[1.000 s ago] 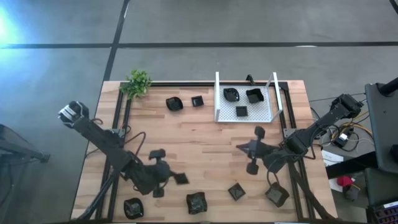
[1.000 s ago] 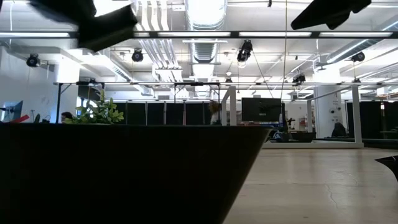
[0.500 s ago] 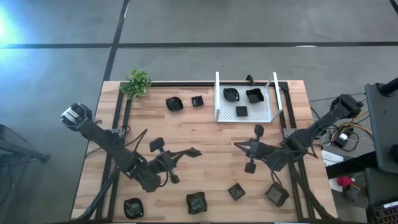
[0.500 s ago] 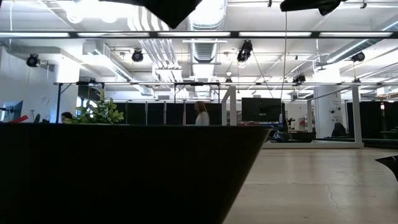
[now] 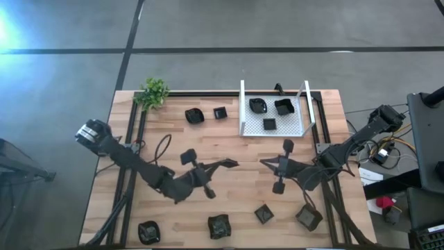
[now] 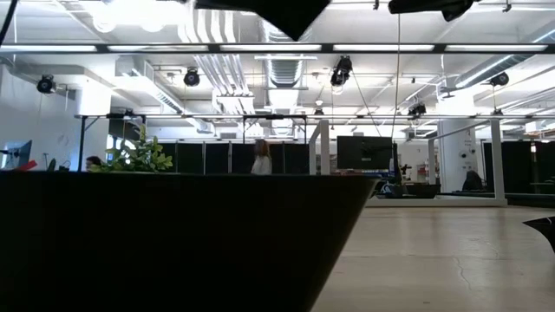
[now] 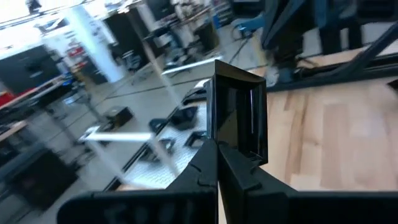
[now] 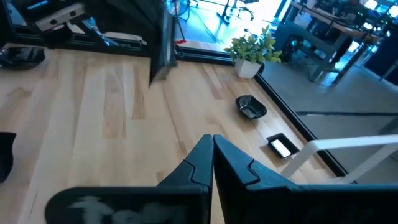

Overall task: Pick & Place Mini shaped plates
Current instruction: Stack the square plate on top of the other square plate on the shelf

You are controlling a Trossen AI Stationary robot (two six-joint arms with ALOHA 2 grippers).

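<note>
My left gripper (image 5: 223, 166) reaches level over the middle of the table, shut on a small square black plate (image 7: 239, 112). My right gripper (image 5: 263, 162) hovers just to its right, shut and holding nothing (image 8: 212, 144). Three mini plates lie in the white mesh tray (image 5: 244, 111) at the far edge. Two more plates (image 5: 194, 115) (image 5: 220, 112) rest flat to the tray's left. Several plates sit along the near edge, among them one (image 5: 219, 226) near the middle and one (image 5: 148, 231) at the left. My left gripper pinches the square plate by one edge (image 7: 219, 138) between its two shut fingers. The fingers come level from the table's left. The plate stands on edge beyond the fingertips, its hollow side turned sideways, lifted clear of the table.
A small potted plant (image 5: 153, 92) stands at the far left corner. The tray has upright white side walls (image 5: 306, 104). A black frame runs round the tabletop. Bare wood lies between the two grippers and the tray. A person walks in the room beyond the table (image 6: 259, 158).
My left gripper has carried the square plate from the near left toward the table's middle, going right and toward the far edge. Its wrist has tipped up from pointing downward to about level, so the plate now stands on edge. My right gripper has stayed in place.
</note>
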